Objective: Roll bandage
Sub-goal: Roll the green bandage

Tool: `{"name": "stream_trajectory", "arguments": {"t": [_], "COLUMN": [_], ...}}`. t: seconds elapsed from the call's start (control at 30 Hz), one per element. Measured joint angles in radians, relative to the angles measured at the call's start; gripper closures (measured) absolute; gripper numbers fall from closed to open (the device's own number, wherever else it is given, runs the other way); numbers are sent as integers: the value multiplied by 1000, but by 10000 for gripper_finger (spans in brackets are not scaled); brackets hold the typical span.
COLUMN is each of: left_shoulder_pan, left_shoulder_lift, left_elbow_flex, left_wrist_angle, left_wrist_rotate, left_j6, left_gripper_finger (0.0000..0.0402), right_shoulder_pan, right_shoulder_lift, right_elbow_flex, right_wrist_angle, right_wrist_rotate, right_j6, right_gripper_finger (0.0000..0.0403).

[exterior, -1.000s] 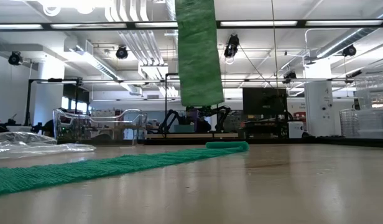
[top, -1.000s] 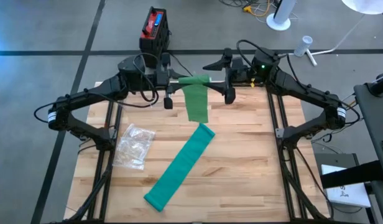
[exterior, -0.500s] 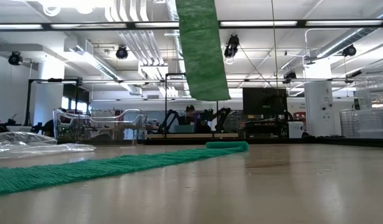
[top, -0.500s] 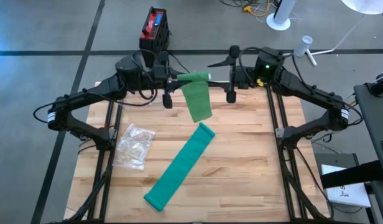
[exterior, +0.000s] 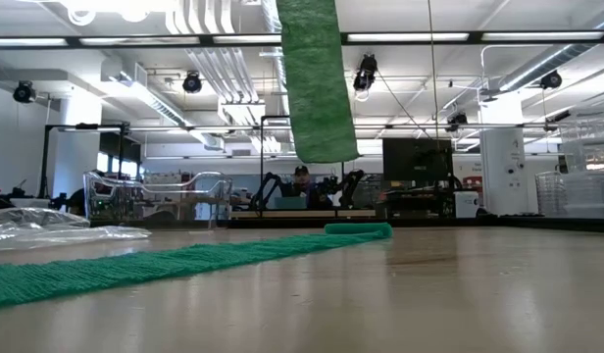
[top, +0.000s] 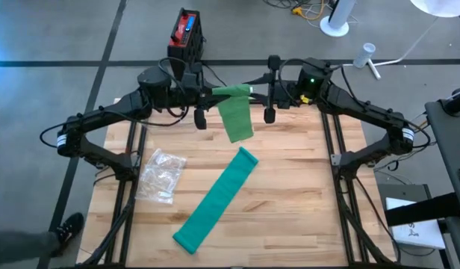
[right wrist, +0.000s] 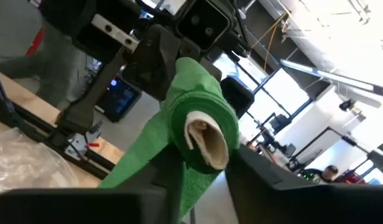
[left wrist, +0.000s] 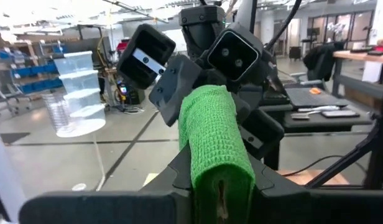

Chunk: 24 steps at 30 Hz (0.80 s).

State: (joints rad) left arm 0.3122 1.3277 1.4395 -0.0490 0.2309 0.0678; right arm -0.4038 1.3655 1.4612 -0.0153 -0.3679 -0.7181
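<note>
Bandage (top: 234, 112): part-wound roll held aloft above table's far edge, left gripper (top: 206, 95) clamped on one end, right gripper (top: 266, 91) closing on the other. Step: winding. Next: rotate, drawing up hanging tail.

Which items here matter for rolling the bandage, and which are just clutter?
In play: bandage, its roll held up between the left gripper and right gripper, tail hanging above the table.
Lying about: plastic bag, red-and-black box off the table.

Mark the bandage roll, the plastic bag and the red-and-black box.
bandage roll (right wrist: 204, 134), right wrist view, cardboard core end.
plastic bag (top: 161, 174), high view, middle.
red-and-black box (top: 187, 33), high view, top face.
</note>
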Motion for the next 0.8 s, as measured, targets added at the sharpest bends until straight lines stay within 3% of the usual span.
{"name": "stream_trajectory", "arguments": {"t": [0.13,0.23,0.33,0.6,0.7,0.8], "left_shoulder_pan": [0,0,0,-2,-1,-2], "left_shoulder_lift": [0,0,0,0,0,4], "left_elbow_flex": [0,0,0,0,0,0], "left_wrist_angle": [-3,-5,-6,15,13,16], "left_wrist_rotate": [14,20,24,31,42,45], "left_j6": [-28,-33,-34,-32,-33,-43], "left_gripper_finger": [358,358,358,358,358,358], "right_shoulder_pan": [0,6,19,27,27,26], "right_shoulder_lift": [0,-1,-3,2,0,0], "right_elbow_flex": [0,0,0,-1,-1,-1], "right_wrist_angle": [-12,-29,-51,-64,-45,-28], "right_wrist_rotate": [-3,-5,-3,-1,2,3], "right_j6": [-42,-65,-76,-50,-41,-41], "right_gripper_finger": [366,376,355,246,239,265]}}
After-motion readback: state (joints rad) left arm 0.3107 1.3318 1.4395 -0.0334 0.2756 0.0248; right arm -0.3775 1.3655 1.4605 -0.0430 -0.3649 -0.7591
